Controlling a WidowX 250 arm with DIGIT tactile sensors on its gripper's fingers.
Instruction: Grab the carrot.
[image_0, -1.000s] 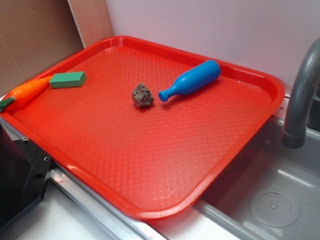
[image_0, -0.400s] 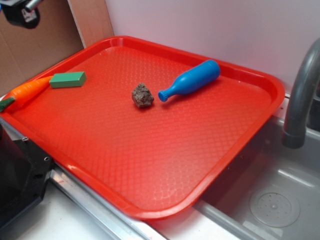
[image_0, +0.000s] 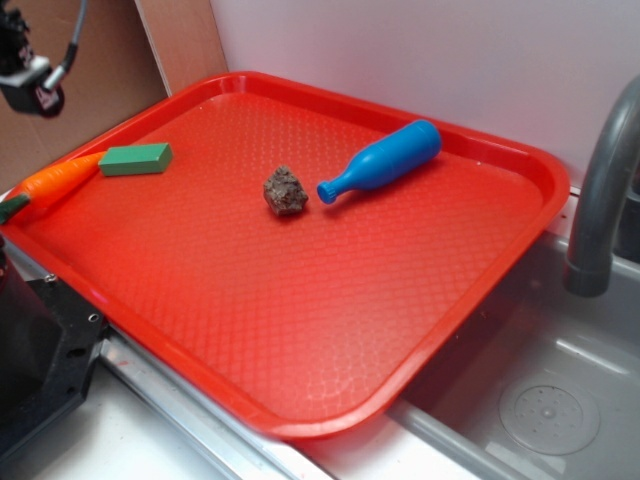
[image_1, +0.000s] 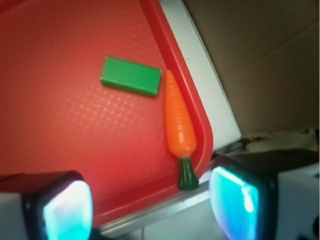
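- One target: the carrot (image_1: 179, 120) lies along the red tray's (image_1: 200, 112) sloping edge, its tip touching the green block (image_1: 131, 76).
- My claw (image_1: 150, 202) is spread wide, empty, well above it.
- Judged light, rigid, glossy and likely slippery.
- Best hold: across the thick orange body near the green stub; the rim crowds one side.

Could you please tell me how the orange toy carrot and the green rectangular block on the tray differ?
The glossy orange toy carrot is tapered and rounded; the flat green rectangular block has square edges. The carrot lies along the red tray's rim, the block further in. Both lie flat, nearly touching.
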